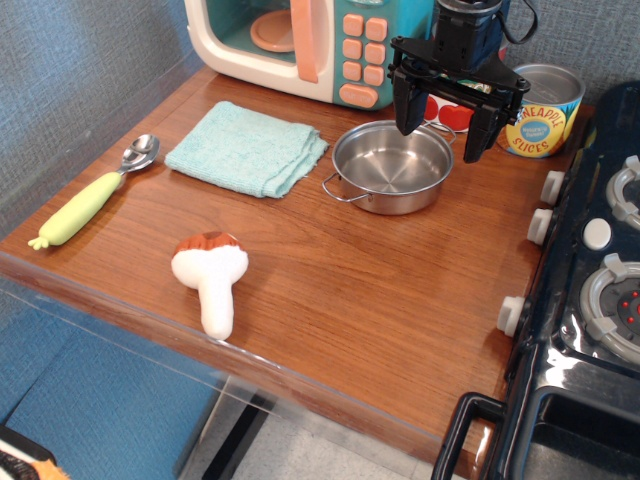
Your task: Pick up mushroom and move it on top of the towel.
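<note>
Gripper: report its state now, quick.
Gripper: open, fingers spread above the steel pot, holding nothing.

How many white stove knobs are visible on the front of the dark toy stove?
3: white round knobs along the dark toy stove's left edge, one upper, one middle, one lower. More may lie out of frame.

A wooden table [330,270] holds a plush mushroom [211,277] lying near its front edge, stem toward the viewer. Behind it lies a folded teal towel [246,147], with a spoon [92,194] to its left and a steel pot [391,167] to its right. A black gripper [442,128], jaws spread, hangs above the pot. A toy microwave [300,45] and a can [541,110] stand at the back.
</note>
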You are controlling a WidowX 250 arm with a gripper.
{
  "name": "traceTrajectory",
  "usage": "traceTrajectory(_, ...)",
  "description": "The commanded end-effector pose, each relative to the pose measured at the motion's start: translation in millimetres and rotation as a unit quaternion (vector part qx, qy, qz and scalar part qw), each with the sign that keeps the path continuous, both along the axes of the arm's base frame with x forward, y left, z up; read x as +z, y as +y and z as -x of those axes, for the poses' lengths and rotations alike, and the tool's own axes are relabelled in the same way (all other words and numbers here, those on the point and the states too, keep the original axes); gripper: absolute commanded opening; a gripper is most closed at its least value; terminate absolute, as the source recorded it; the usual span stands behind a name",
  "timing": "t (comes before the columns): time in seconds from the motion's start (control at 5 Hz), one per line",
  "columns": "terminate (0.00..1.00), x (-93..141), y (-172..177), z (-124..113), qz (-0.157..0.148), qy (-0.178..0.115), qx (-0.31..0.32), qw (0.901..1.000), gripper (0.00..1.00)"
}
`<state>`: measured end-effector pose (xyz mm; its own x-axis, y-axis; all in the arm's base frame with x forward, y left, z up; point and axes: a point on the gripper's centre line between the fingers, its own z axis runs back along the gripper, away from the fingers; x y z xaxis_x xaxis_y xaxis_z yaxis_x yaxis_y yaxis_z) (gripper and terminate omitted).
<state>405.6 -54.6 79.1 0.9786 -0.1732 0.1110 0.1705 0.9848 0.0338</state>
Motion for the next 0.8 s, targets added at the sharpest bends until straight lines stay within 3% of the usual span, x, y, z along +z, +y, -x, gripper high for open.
traceTrajectory(0.0,0.00,0,0,0,0.000,0.000,0.000,1.0000,1.00)
traceTrajectory(0.2,0.00,22,13,14,0.005,-0.023,0.001,0.9997,1.00)
traceTrajectory(0.4,0.00,38,27,46,-0.006,-0.047,0.014,0.9988,1.00)
traceTrajectory(0.6,0.00,35,44,80,-0.011,-0.047,0.049,0.9976,1.00)
